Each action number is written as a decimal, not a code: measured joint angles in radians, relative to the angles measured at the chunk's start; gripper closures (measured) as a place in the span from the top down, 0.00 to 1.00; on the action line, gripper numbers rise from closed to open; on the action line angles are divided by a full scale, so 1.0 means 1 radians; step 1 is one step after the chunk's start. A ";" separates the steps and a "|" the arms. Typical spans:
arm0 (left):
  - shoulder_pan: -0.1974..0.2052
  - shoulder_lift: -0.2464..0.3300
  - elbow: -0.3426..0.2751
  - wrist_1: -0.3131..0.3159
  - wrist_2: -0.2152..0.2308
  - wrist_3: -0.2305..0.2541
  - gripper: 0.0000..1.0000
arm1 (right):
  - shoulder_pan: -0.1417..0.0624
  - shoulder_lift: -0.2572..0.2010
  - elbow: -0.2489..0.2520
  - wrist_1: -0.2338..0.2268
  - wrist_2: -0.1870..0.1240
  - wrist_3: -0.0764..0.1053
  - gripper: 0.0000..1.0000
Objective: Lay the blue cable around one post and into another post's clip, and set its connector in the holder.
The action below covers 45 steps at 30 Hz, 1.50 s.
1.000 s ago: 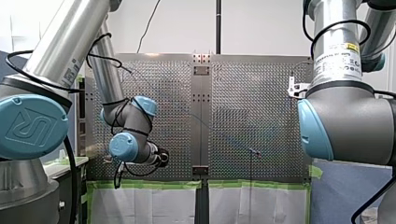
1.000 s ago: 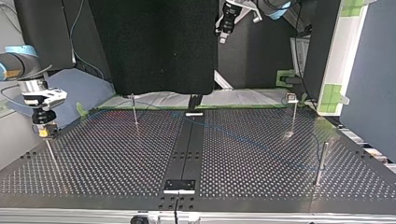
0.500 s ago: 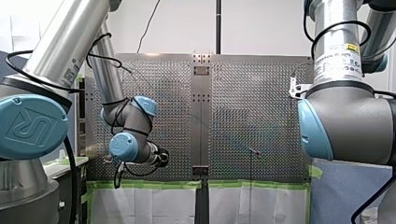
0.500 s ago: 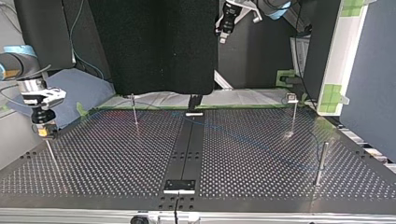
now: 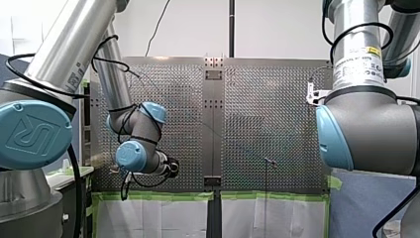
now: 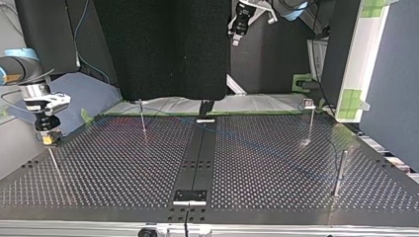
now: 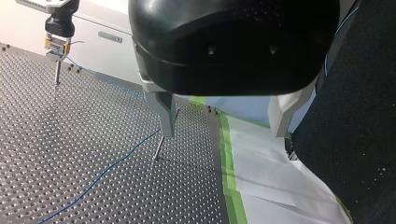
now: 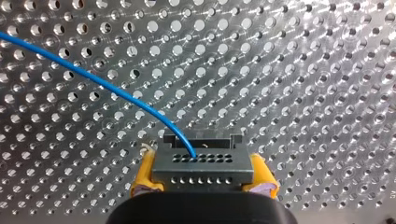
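Barely shifted, my right gripper [image 8: 204,181] clamps the connector [image 8: 203,165] between its jaws.

My left gripper [image 7: 224,119] hangs with its fingers [image 7: 166,114] spread above the counter [image 7: 56,140], a thin post [image 7: 159,149] beside one tip. The blue cable [image 7: 105,168] lies nearby; my right gripper [image 7: 57,45] stands well apart.
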 joint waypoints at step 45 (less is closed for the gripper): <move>0.000 0.000 0.001 0.000 0.002 0.000 0.98 | 0.005 0.014 -0.006 -0.035 -0.003 0.005 0.00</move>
